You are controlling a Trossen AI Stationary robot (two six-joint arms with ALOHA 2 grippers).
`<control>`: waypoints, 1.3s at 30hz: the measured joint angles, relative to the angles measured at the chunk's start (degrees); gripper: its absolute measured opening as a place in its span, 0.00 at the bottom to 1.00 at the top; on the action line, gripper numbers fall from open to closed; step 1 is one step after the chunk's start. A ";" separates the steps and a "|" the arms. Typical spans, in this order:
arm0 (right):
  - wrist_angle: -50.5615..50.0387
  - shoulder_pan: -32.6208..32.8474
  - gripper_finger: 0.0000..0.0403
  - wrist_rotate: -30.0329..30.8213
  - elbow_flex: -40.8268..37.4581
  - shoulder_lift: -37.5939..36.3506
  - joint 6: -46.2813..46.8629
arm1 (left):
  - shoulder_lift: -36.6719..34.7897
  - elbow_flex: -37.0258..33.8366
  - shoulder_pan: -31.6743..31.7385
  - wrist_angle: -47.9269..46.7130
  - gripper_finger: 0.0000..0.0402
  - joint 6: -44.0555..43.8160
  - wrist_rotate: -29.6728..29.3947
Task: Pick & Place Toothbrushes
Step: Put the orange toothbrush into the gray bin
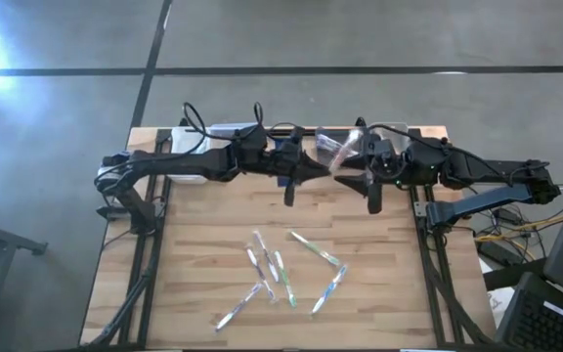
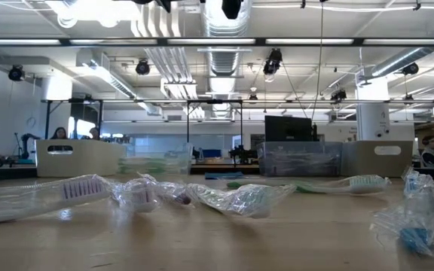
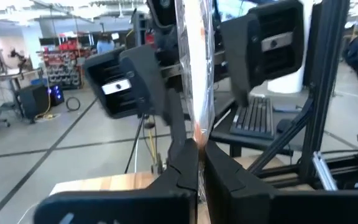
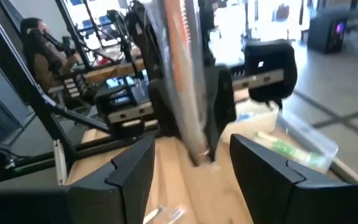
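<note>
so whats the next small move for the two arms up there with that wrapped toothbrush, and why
Probably the right gripper should close on the wrapped toothbrush. The left gripper is shut on that toothbrush, holding it upright above the table, and the right gripper's open fingers sit on either side of it. That looks like a handover, not yet gripped.

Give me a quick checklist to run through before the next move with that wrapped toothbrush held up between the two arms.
1. Left end effector shut on the wrapped toothbrush: ok.
2. Right end effector open around the same toothbrush, not yet gripping: ok.
3. Toothbrush lifted clear of the table: ok.
4. Loose toothbrushes lie apart from both arms: ok.
5. Drop-off bin has room: cannot tell.
</note>
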 joint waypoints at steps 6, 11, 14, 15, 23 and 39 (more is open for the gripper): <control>3.67 0.00 0.51 3.77 0.00 0.33 -4.01 | 0.00 0.02 0.00 2.03 0.02 -1.00 0.18; 7.83 -0.06 0.49 4.46 0.02 0.99 -5.57 | 0.00 0.02 0.00 1.93 0.02 -1.09 0.20; 9.38 0.00 0.47 4.59 0.02 2.26 -5.59 | 0.00 0.02 0.00 2.00 0.02 -1.09 0.20; 9.12 0.00 0.46 4.74 0.02 2.68 -5.59 | 0.00 0.02 0.00 1.97 0.02 -1.09 0.20; 9.02 0.02 0.32 4.90 0.00 4.51 -5.52 | 0.00 0.02 0.00 1.85 0.03 -1.16 0.20; 9.01 0.00 0.07 4.74 -0.04 2.23 -5.54 | 0.00 0.02 -0.02 1.55 0.13 -1.70 0.23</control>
